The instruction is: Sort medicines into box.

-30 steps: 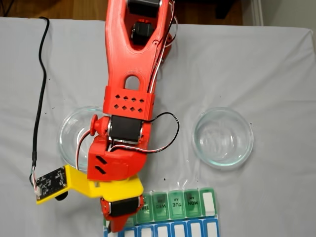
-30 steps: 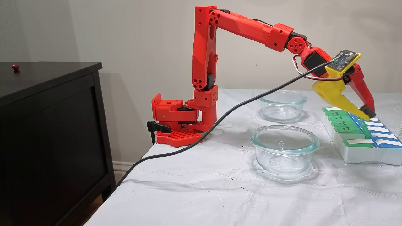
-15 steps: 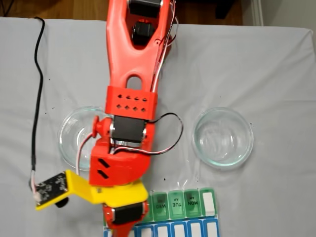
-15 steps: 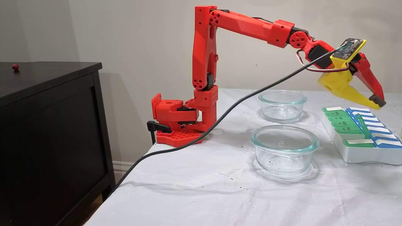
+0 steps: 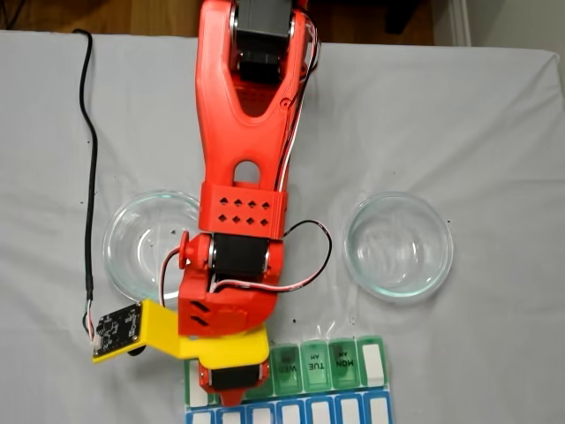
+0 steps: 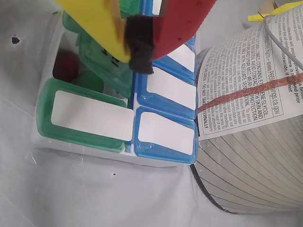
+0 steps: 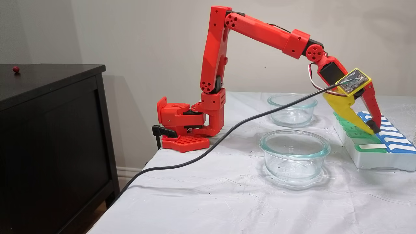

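Red 3D-printed arm w/ one yellow finger and one red finger reaches out over the flat white pill organizer box w/ green and blue lids at the table edge; gripper tips sit low over the green row beside the blue row; in wrist view the gripper has its black-padded tips pressed together, jaws closed w/ nothing seen between them. Wrist view: one green lid stands tilted open under the yellow finger; in the open compartment lie a dark red ball and a bright green ball, side by side, approx touching. Just right of the box in wrist view stands a grey ribbed cylinder w/ a printed paper label, nearly touching the blue lids. Two round clear glass dishes on the white cloth: near dish and far dish in a fixed view from the side; from above, left dish is partly covered by the arm, right dish is clear of it. Black cable runs from the yellow camera mount off the table. Side view also shows a black cabinet w/ a small dark red ball on top, well apart from the box; top view shows lids marked WED, TUE, MON, arm hiding the lids left of these.
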